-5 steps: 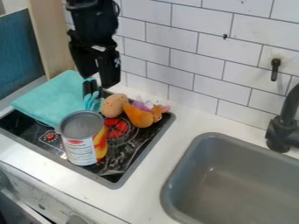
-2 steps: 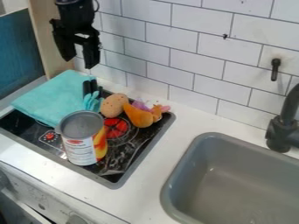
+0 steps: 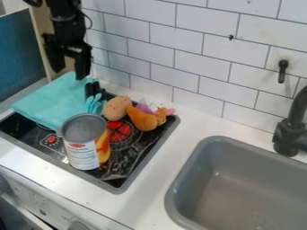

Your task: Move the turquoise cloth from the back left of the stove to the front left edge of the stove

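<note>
High at the upper left, the black gripper point(image 3: 69, 74) hangs open with nothing between its fingers, over the back of the folded turquoise towel point(image 3: 53, 100). Just right of the towel are black handles point(image 3: 92, 89) and a light-blue utensil end point(image 3: 94, 105). A tin can point(image 3: 83, 143) with a white, red and yellow label stands upright on the black stovetop point(image 3: 129, 158). Behind it rests a brown potato-like toy point(image 3: 117, 108), beside an orange drumstick-like toy point(image 3: 141, 118) and a small purple and pink toy point(image 3: 146, 108).
To the right, a grey sink point(image 3: 240, 184) is set in the white counter point(image 3: 153, 179), with a black faucet point(image 3: 291, 130) at its back corner. White tiled wall point(image 3: 198, 58) rises behind. A teal panel point(image 3: 21, 54) stands at the far left.
The gripper has moved left across the view, from above the black handles to above the towel's back part. The towel, can and toys have stayed put.
</note>
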